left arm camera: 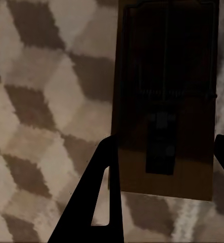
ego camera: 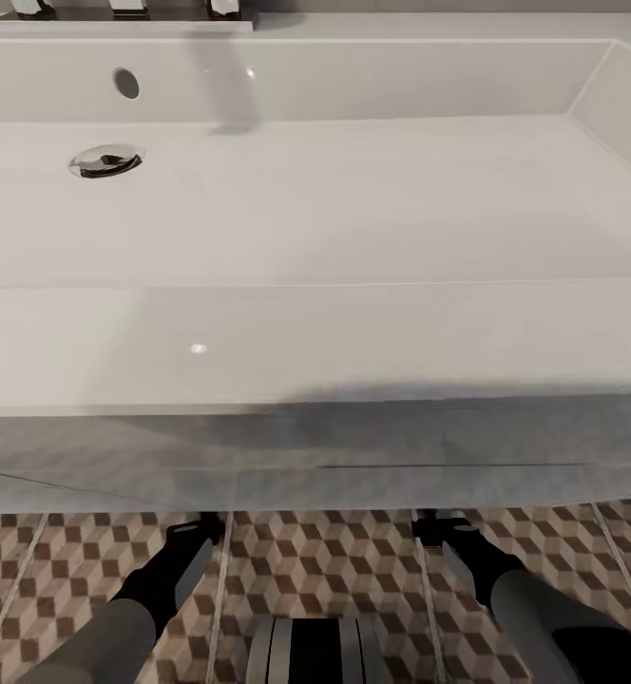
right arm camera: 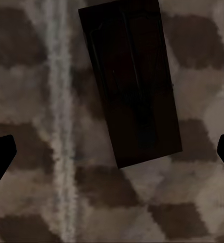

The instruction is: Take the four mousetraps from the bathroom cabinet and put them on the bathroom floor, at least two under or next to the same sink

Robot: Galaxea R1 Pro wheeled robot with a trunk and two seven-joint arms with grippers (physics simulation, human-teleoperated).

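White basin over brown, beige and white cube-print tiles.

The bathroom sink (ego camera: 353, 209) is plain white with a chrome drain (ego camera: 105, 161); the vanity front (ego camera: 315, 456) below it is pale grey-white. Beneath the sink, the bathroom floor (ego camera: 334, 560) shows brown, beige and white cubes with pale grout. One mousetrap (left arm camera: 165, 101) held above those tiles is brown wood with dark metal parts; another mousetrap (right arm camera: 129, 81) looks very dark brown. The arms are grey and black.

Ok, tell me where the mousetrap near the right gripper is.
In the right wrist view, the mousetrap lies flat on the cube-patterned bathroom floor, ahead of the open right gripper, beside a pale grout line.
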